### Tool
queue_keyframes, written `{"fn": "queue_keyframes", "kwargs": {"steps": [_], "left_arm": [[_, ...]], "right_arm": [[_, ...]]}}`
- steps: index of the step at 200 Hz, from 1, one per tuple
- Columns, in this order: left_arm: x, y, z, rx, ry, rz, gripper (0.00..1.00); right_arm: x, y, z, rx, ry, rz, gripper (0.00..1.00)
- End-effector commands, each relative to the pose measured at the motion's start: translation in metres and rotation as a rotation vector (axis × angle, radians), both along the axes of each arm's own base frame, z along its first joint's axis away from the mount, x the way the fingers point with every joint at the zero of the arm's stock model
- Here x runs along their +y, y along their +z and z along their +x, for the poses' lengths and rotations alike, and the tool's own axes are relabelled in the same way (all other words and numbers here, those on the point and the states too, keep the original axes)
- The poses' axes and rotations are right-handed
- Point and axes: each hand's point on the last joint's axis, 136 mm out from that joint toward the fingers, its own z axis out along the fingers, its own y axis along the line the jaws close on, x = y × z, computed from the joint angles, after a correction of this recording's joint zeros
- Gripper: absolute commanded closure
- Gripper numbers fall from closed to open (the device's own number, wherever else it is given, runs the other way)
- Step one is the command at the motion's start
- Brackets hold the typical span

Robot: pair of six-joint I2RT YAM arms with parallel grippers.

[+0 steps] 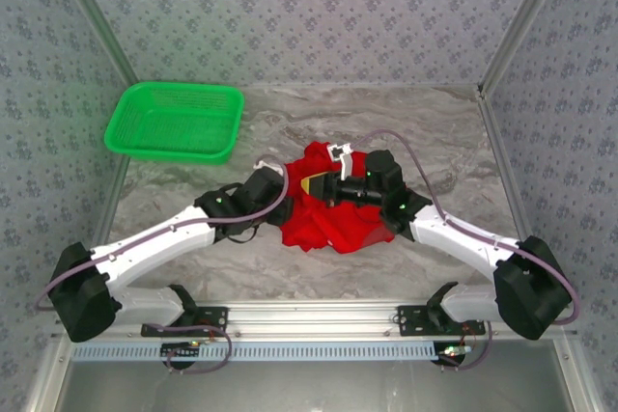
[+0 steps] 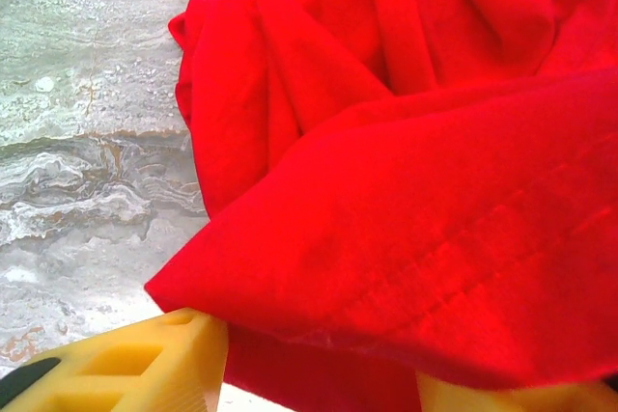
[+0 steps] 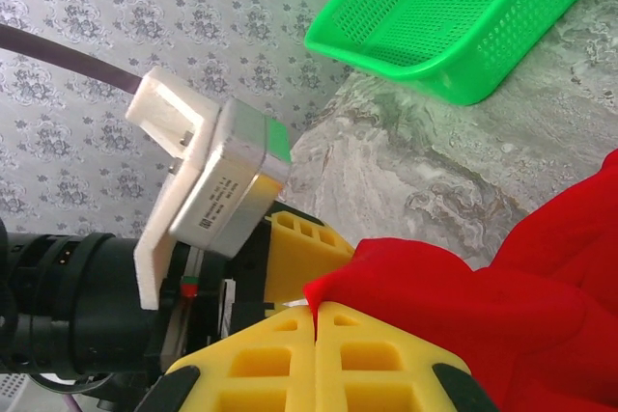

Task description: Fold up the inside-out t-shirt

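The inside-out t-shirt [image 1: 333,214] is a crumpled bright red heap in the middle of the marble table, plain red on every fold that shows. My right gripper [image 1: 330,188] reaches in from the right and is shut on a raised edge of the cloth [image 3: 425,287], its yellow fingers [image 3: 280,364] pressed together around it. My left gripper [image 1: 276,202] faces it from the left. In the left wrist view its yellow fingers [image 2: 154,364] stand apart with a hemmed fold of the t-shirt [image 2: 406,229] filling the gap between them. The left gripper [image 2: 321,366] is open.
A green plastic basket [image 1: 174,121] stands at the back left of the table, also visible behind the cloth [image 3: 454,7]. Patterned walls close in the back and sides. Bare marble [image 1: 454,142] lies right of the shirt, and more [image 2: 87,142] to its left.
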Motion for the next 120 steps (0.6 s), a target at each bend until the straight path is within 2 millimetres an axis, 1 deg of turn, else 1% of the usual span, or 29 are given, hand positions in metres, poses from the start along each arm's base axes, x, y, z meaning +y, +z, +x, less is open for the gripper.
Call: {"fn": "queue_keyframes", "kwargs": {"steps": [1,21,40,55,71,83,100,112,120], "left_arm": [[-0.001,0.01,0.01,-0.034,0.002,0.004,0.53],[-0.006,0.007,0.01,-0.012,-0.024,-0.032,0.64],[-0.01,0.012,0.009,-0.013,-0.047,-0.079,0.78],[-0.014,0.022,0.006,-0.034,-0.082,-0.132,0.88],[-0.018,0.038,0.0,-0.068,-0.145,-0.217,1.0],[-0.024,0.055,-0.01,-0.101,-0.23,-0.325,1.0],[-0.03,0.088,-0.029,-0.177,-0.361,-0.499,1.0],[-0.029,0.107,-0.042,-0.242,-0.435,-0.603,1.0],[-0.027,0.117,-0.049,-0.28,-0.471,-0.658,1.0]], "right_arm": [[-0.003,0.017,0.003,-0.024,-0.019,0.024,1.0],[-0.005,0.02,0.004,-0.031,-0.031,0.024,1.0],[-0.007,0.018,0.006,-0.028,-0.041,0.011,1.0],[-0.011,0.013,0.01,-0.02,-0.064,-0.005,1.0],[-0.023,0.007,0.021,0.007,-0.135,-0.036,1.0],[-0.039,0.001,0.032,0.036,-0.226,-0.081,1.0],[-0.065,-0.007,0.047,0.076,-0.346,-0.127,1.0],[-0.076,-0.007,0.053,0.087,-0.394,-0.14,1.0],[-0.08,-0.007,0.054,0.091,-0.407,-0.152,1.0]]}}
